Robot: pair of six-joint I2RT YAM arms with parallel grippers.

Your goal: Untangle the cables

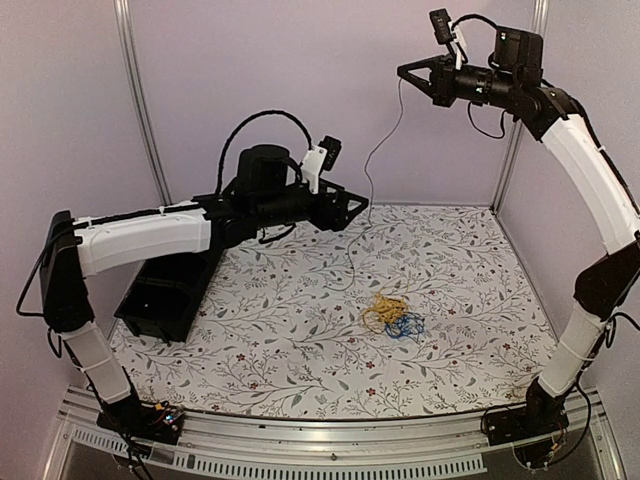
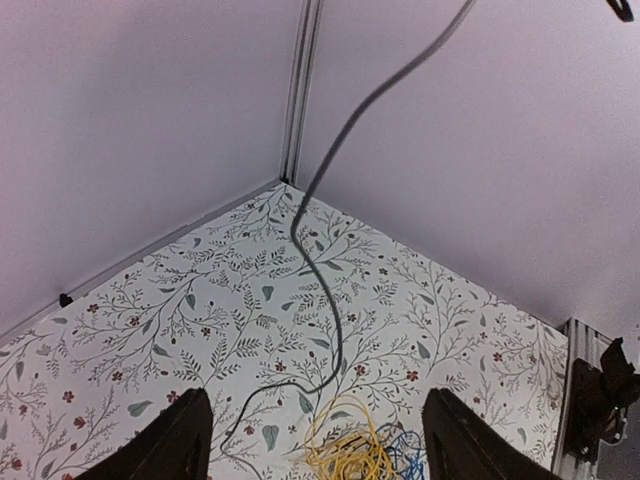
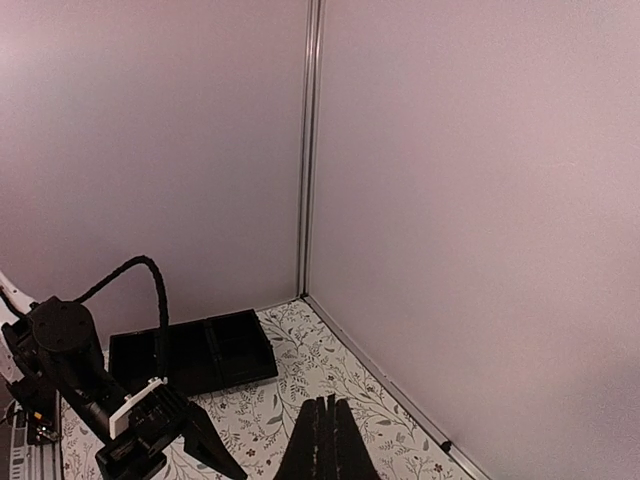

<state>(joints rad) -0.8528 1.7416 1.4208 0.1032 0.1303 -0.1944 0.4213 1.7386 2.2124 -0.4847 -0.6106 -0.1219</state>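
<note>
A small tangle of yellow wire (image 1: 385,308) and blue wire (image 1: 405,324) lies on the floral table mat, right of centre. It also shows at the bottom of the left wrist view, yellow (image 2: 345,455) and blue (image 2: 408,455). A thin grey cable (image 1: 368,170) hangs from my right gripper (image 1: 405,72), held high near the back wall, down to the mat (image 2: 338,330). The right fingers (image 3: 312,445) are pressed together; the cable is hidden in that view. My left gripper (image 1: 358,206) is open and empty above the back of the mat (image 2: 317,400), next to the hanging cable.
A black divided tray (image 1: 160,295) sits at the left edge of the mat, under the left arm, and shows in the right wrist view (image 3: 190,350). Pale walls close the back and the sides. A metal rail (image 1: 330,440) runs along the near edge.
</note>
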